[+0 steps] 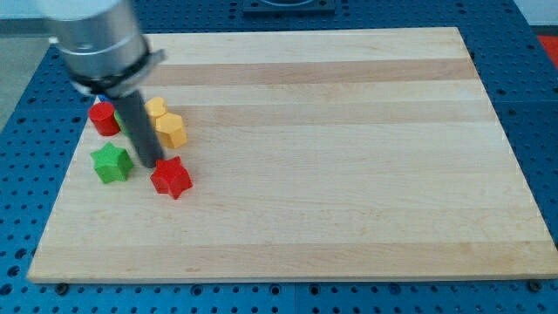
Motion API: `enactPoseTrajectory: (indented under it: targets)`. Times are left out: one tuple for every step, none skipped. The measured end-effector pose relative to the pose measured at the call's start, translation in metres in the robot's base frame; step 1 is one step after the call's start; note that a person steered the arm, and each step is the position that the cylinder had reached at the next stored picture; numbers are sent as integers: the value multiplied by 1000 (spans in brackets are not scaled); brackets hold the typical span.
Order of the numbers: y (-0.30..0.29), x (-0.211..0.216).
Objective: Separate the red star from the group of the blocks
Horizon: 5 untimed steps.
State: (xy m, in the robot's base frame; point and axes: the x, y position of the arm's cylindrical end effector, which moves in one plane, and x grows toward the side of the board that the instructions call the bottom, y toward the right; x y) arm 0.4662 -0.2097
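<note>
The red star [171,178] lies at the left of the wooden board [349,174], at the lower right of a small group of blocks. My tip [153,165] rests just at the star's upper left, touching or nearly touching it. The green star [112,163] lies left of the tip. A red cylinder-like block [105,118] sits above it. A yellow hexagon [172,129] and a yellow block [156,108] sit right of the rod. A green block behind the rod is mostly hidden.
The board lies on a blue perforated table [26,174]. The arm's grey body [98,39] hangs over the board's upper left corner. The board's left edge is close to the group.
</note>
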Motion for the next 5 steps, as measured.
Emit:
enactPoseTrajectory:
  targets:
    - [-24,2]
    - [4,24]
    - [90,28]
    - [162,31]
    - [116,42]
